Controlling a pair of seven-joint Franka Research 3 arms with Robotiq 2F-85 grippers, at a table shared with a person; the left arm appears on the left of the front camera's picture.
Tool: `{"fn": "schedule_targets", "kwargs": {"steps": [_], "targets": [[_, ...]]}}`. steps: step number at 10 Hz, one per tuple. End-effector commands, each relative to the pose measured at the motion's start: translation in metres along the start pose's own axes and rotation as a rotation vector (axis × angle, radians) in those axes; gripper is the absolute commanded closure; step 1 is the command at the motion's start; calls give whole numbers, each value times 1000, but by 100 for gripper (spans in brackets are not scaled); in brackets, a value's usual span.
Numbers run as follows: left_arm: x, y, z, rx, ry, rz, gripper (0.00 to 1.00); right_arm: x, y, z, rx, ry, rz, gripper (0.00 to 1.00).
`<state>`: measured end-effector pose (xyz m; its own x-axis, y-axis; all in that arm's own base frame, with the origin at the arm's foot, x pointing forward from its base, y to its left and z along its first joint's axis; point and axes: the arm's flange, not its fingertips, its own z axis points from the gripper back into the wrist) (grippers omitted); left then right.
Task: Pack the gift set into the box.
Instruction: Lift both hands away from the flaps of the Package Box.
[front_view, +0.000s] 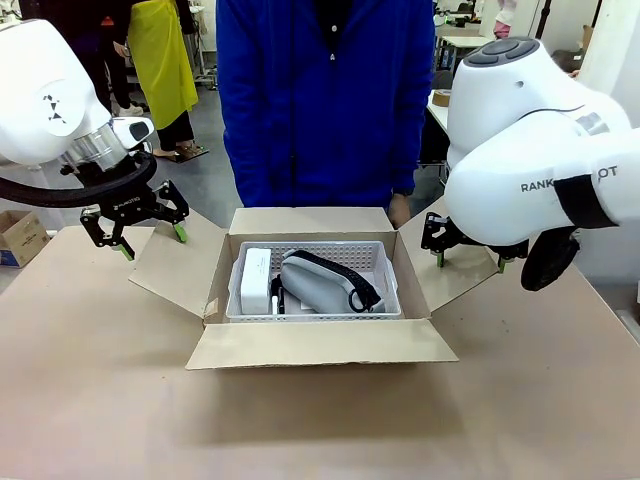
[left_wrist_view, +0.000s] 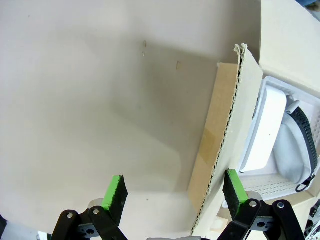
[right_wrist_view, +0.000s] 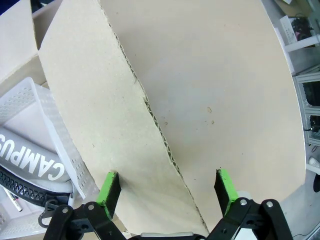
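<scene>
Brown table (front_view: 100, 400), person opposite. Front view: basket (front_view: 385, 262) holding white box (front_view: 256, 280) and pouch (front_view: 315, 285) sits inside the open carton (front_view: 320, 345). Left gripper (front_view: 154, 243) and right gripper (front_view: 471, 262) are both spread. Wrist views: each gripper straddles a side flap (left_wrist_view: 225, 115) edge without touching it.

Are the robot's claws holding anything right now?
No, nothing is held. The left gripper and the right gripper are both open, each poised at one end of the box.

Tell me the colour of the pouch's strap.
Black; the strap shows best in the front view.
</scene>
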<state>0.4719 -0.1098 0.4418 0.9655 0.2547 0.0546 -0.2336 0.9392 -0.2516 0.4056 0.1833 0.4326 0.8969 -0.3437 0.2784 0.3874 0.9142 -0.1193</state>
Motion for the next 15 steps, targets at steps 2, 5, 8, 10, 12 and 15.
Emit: {"fn": "schedule_targets", "kwargs": {"steps": [2, 5, 8, 10, 12, 15], "targets": [[-1, 0, 2, 16, -13, 9, 0, 4, 2, 0, -12, -13, 5, 0], [0, 0, 0, 0, 0, 0, 0, 0, 0, 0, 0, 0, 0, 0], [-29, 57, 149, -556, -181, -211, 0, 26, -98, 100, 367, -75, -37, 0], [-43, 151, 153, -1063, -101, -207, 0, 29, -234, 89, 645, 146, -244, 0], [-37, 217, 81, -1451, -44, 23, 0, 2, -324, 5, 845, 319, -508, 0], [-63, 231, 94, -1176, -251, -6, 0, 7, -286, 54, 780, 180, -312, 0]]}}
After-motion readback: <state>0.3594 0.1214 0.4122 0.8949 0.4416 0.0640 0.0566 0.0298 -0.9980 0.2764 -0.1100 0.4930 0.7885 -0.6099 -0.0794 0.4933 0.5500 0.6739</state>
